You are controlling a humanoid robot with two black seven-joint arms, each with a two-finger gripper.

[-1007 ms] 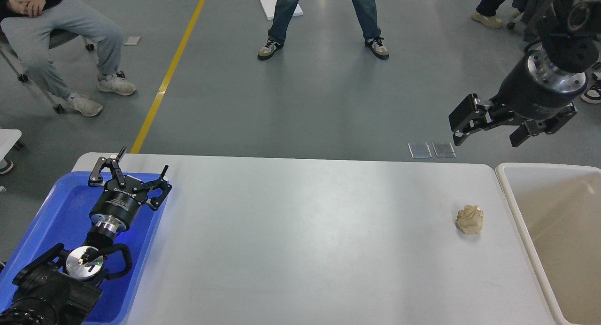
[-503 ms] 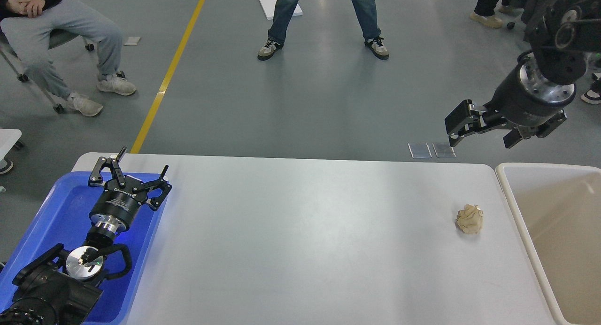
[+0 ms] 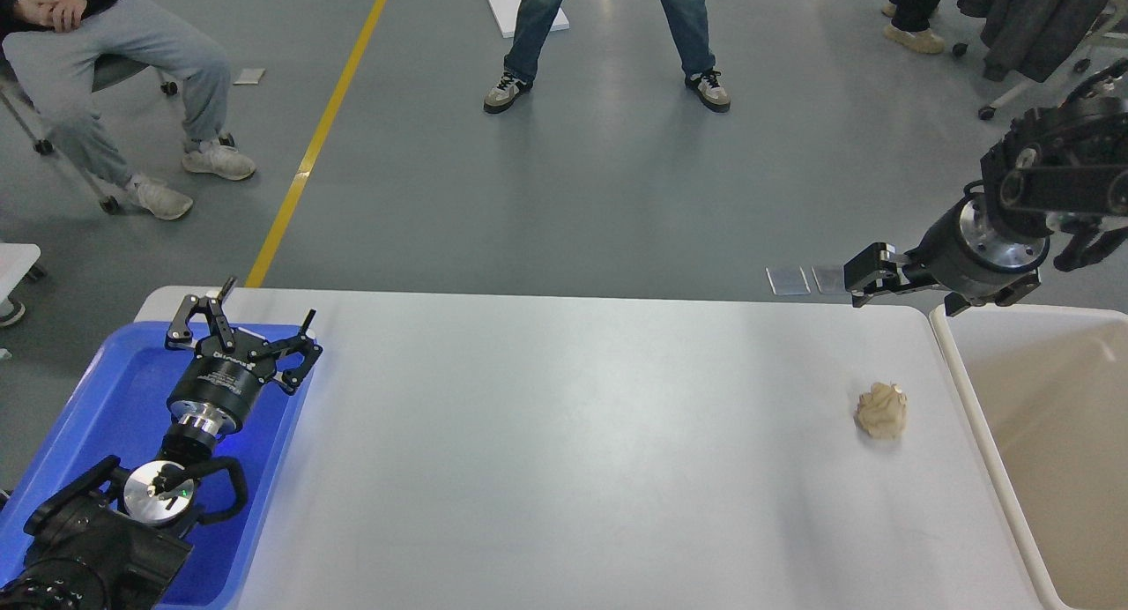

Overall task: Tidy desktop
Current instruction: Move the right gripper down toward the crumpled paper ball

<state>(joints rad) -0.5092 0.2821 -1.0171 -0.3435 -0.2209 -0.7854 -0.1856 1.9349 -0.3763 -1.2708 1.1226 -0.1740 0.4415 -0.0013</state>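
Observation:
The light grey-white desktop (image 3: 573, 434) fills the lower half of the head view. A crumpled beige paper ball (image 3: 881, 410) lies on it near the right end. My right gripper (image 3: 908, 294) hangs open and empty above the desktop's far right corner, beyond the ball and apart from it. My left gripper (image 3: 264, 306) is open and empty, over the far end of the blue tray (image 3: 106, 398) at the desktop's left end.
A cream-beige bin (image 3: 961, 363) stands against the desktop's right edge. People sit and stand on the grey floor beyond the table. Two small clear plates (image 3: 789, 281) lie on the floor behind the far edge.
My right arm has come down and tilted flatter, bringing its gripper from well above the far edge to a little lower, still high over the desktop's far right corner. The left arm and the paper ball have not moved.

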